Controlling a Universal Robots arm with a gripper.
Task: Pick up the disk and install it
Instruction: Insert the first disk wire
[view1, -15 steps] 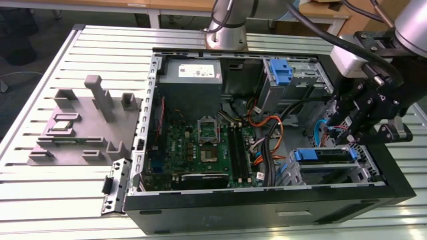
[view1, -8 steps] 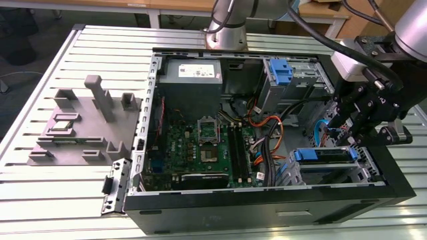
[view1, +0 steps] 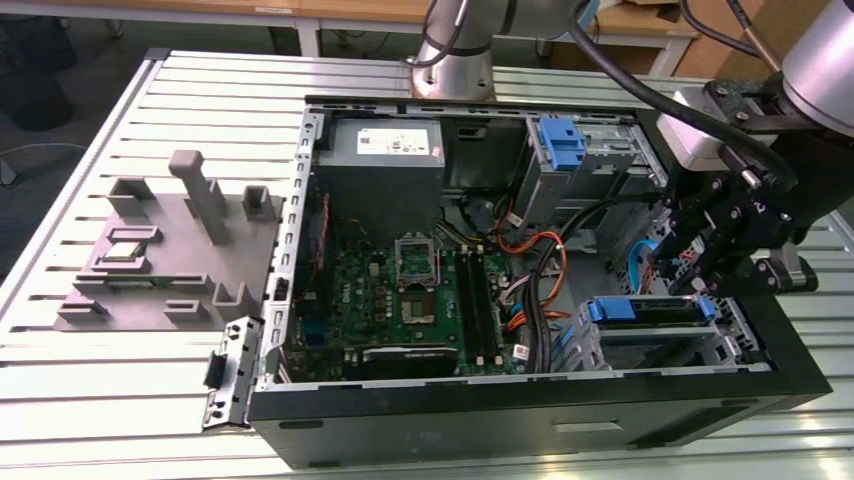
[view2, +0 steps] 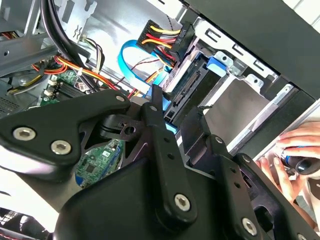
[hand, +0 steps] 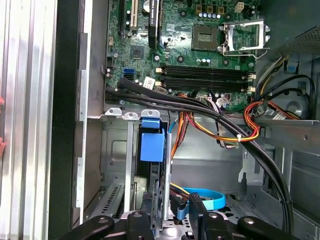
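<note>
Blue carrier frame marked the disk (view1: 646, 311), which sat in the drive bay at the lower front corner of the open computer case (view1: 534, 395), toward the exterior view's right. End effector (view1: 727, 262) hung just beside and above it. In the first wrist view its fingers (hand: 196, 212) stood either side of the disk's edge (hand: 152, 146); whether they pinched it, I couldn't tell. Disk looked mostly seated; final push and release seemed left. Motherboard (view1: 400, 300) untouched. A person's hand (view2: 290, 160) showed outside the case.
</note>
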